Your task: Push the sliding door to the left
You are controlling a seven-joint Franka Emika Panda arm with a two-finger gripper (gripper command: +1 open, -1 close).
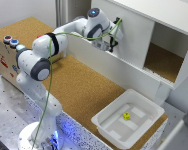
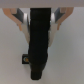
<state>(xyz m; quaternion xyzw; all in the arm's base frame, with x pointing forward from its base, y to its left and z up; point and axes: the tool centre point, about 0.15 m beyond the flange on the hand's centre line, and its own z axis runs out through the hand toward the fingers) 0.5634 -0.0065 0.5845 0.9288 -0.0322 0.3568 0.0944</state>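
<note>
The gripper (image 1: 112,44) is pressed against the sliding door (image 1: 131,30) of the white cabinet (image 1: 166,12), beside the open compartment (image 1: 166,55). In the wrist view, the fingers (image 2: 61,19) are seen spread around the black handle (image 2: 40,45). Contact appears made; a steady sideways push is judged to come next.

No text, label or number is legible in either view.
</note>
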